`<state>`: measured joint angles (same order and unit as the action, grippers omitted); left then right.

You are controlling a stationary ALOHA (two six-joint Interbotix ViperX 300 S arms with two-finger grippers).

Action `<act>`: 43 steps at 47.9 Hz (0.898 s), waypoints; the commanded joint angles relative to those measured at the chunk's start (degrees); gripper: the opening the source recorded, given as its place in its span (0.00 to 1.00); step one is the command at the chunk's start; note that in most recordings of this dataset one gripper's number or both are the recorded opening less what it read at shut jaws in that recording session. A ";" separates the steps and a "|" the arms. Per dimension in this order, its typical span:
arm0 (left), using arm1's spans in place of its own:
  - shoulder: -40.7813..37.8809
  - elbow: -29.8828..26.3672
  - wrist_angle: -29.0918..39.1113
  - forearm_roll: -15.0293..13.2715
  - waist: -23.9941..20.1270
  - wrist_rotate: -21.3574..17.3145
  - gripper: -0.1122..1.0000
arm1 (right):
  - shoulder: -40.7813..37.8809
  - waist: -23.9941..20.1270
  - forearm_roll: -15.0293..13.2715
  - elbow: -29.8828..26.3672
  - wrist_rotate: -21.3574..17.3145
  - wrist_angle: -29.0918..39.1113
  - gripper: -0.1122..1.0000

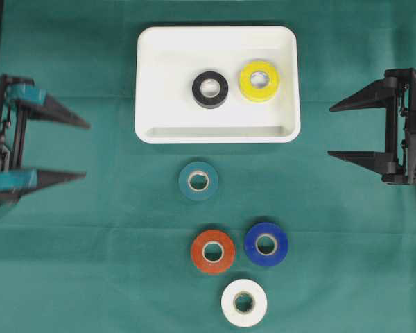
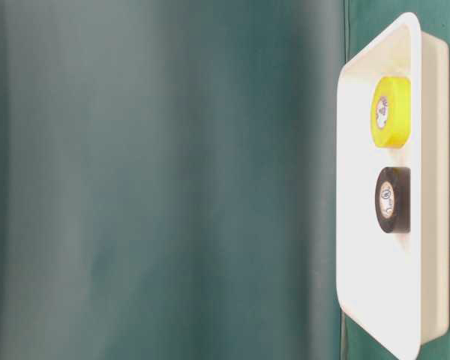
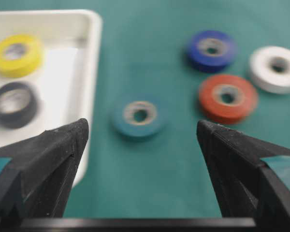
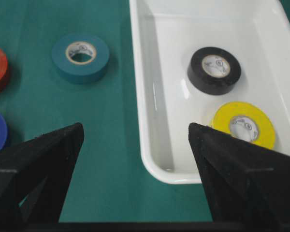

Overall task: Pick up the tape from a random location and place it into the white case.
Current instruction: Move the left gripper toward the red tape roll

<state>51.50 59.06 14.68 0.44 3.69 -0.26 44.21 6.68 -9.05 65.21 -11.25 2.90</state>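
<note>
White case (image 1: 217, 132) holds black, yellow tape rolls.

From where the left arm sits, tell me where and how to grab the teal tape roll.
Grip the teal tape roll across its outer rim, coming straight down from above. It lies flat on the green cloth with its core hole facing up, and clear of the white case and the orange roll, so the open left gripper should probably fit its fingers on opposite sides.

No text can be read; the yellow roll (image 2: 391, 112) and black roll (image 2: 392, 199) carry illegible core labels.
</note>
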 commanded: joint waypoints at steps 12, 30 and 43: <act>-0.79 -0.70 -2.37 -0.35 11.07 0.70 0.95 | 0.00 -0.09 0.09 -1.23 -0.09 -0.44 0.89; -8.35 -2.20 -11.07 -0.26 11.25 0.62 0.95 | -0.09 -0.09 0.09 -1.23 -0.09 -0.44 0.89; -19.42 -8.44 -15.82 -0.26 11.25 0.18 0.95 | -0.09 -0.09 0.09 -1.32 0.00 0.00 0.89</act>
<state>34.37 53.79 0.09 0.18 14.85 0.00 44.21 6.68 -9.14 65.21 -11.25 2.99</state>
